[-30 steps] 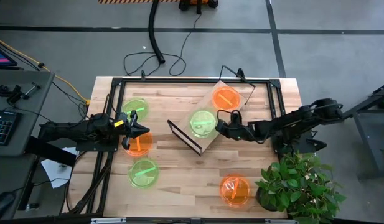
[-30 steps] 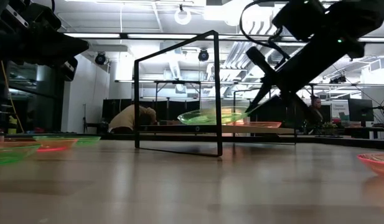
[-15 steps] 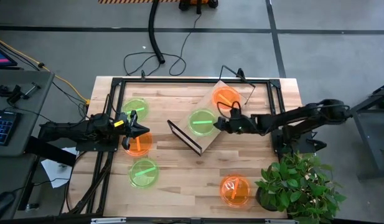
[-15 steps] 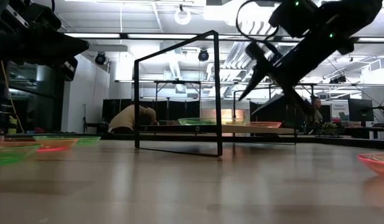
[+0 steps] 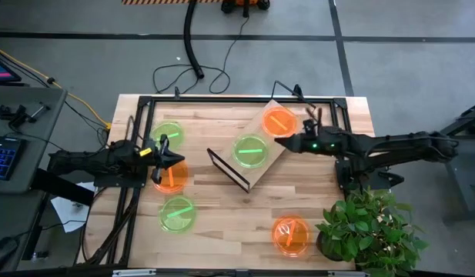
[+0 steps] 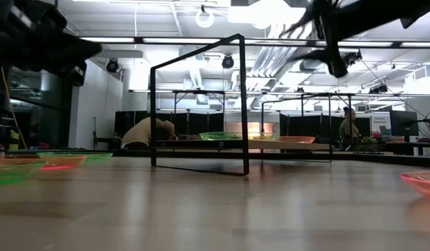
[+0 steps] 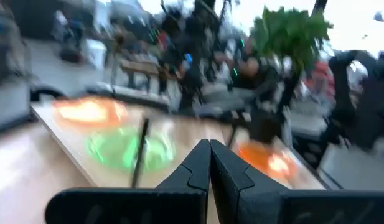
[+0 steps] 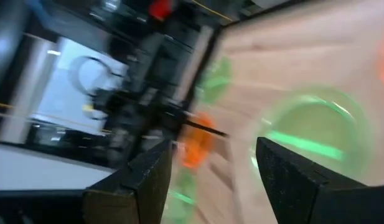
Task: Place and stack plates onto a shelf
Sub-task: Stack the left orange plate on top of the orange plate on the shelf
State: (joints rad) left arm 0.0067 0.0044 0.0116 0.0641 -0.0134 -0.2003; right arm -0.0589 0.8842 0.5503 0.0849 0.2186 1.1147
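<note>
arms: 2 matte-black jointed | left arm [image 5: 98, 164]: yellow wrist tag | right arm [image 5: 376, 146]: green indicator lights

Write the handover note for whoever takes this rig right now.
Right gripper: open, empty, beside the shelf.
Left gripper: shut, empty, over the orange plate at table left.
Done: green plate and orange plate lie side by side on the shelf.
Left: two green plates and two orange ones, the second near the plant, are on the table.
</note>
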